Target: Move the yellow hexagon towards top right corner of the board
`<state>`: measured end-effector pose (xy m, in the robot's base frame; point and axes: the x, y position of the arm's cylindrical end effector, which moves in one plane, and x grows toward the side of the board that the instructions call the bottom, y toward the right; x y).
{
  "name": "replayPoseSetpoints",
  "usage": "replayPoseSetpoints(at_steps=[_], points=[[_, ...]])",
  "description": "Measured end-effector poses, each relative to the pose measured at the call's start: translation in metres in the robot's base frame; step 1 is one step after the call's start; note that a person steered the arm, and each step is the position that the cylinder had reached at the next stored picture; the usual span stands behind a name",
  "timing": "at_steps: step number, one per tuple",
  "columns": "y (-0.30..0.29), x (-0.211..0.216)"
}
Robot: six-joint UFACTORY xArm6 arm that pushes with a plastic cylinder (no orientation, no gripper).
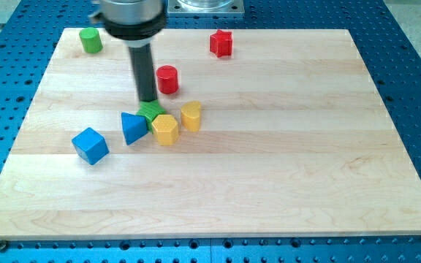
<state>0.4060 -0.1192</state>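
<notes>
The yellow hexagon (165,129) lies left of the board's middle, touching a green block (150,111) on its upper left. A second yellow block (191,115), rounder in shape, stands just to its right. A blue triangle (132,128) lies just left of the hexagon. My tip (148,100) is moving just behind the green block, up and to the left of the yellow hexagon.
A red cylinder (167,79) stands just right of the rod. A blue cube (90,145) lies at the left. A green cylinder (90,40) is at the top left, and a red star-like block (221,43) at the top middle. The wooden board (305,146) lies on a blue perforated table.
</notes>
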Motion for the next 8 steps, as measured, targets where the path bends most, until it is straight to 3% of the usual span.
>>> replayPoseSetpoints(at_steps=[1, 2, 3, 4, 5, 8], points=[[-0.023, -0.004], [-0.061, 0.035], [-0.042, 0.087], [-0.007, 0.091], [0.033, 0.086], [0.084, -0.012]])
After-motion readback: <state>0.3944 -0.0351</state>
